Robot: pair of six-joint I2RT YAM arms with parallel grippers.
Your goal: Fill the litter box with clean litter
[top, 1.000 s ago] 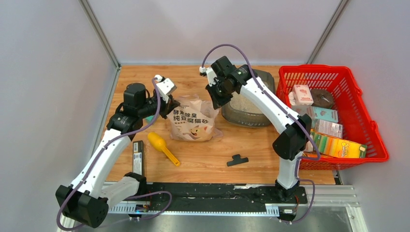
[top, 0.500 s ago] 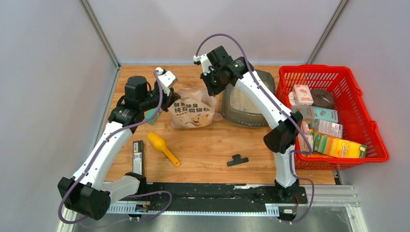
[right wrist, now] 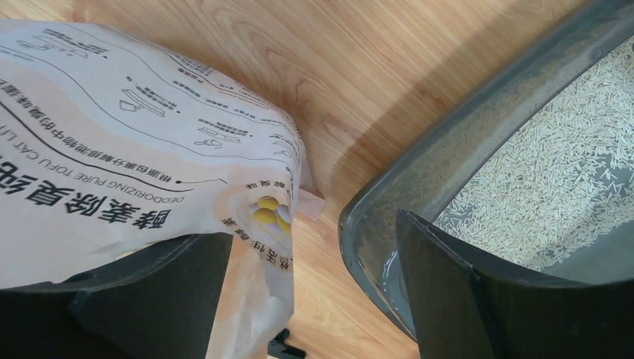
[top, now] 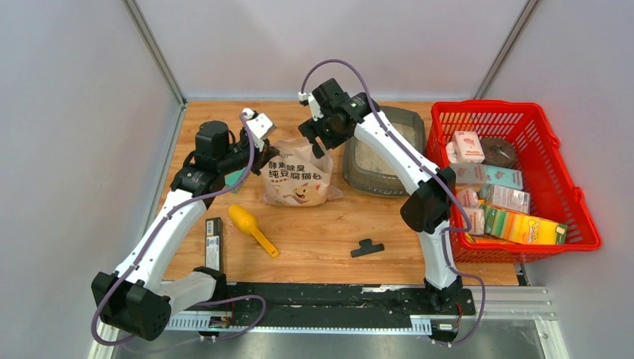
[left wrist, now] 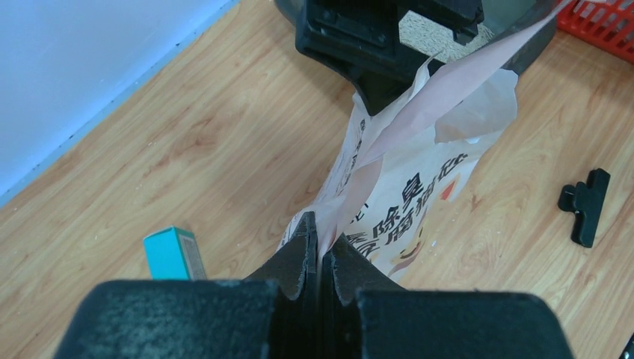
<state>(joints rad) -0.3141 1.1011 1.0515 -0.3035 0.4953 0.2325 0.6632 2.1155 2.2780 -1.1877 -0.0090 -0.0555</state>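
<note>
Your left claw [left wrist: 320, 228] is clenched on the bag [left wrist: 419, 194], pinching its top edge. Over the last second your right claw [right wrist: 306, 232] has swung left off the box [right wrist: 419, 176]. It now hangs released, with the bag at its left finger and the box rim just right of it. Whether it touches the bag, I can't tell. Some litter [right wrist: 568, 164] lies in the box. You're probably re-gripping for another pour.

Worktop [top: 321, 232]: bag [top: 297, 183] left of centre, in the far half. Litter box [top: 377, 185] just right of it, clean litter [top: 371, 159] inside. Basket [top: 486, 105] at the right edge, beside the box. Scoop [top: 252, 228] near-left of the bag, clip [top: 367, 247] near-right, both apart from it.
</note>
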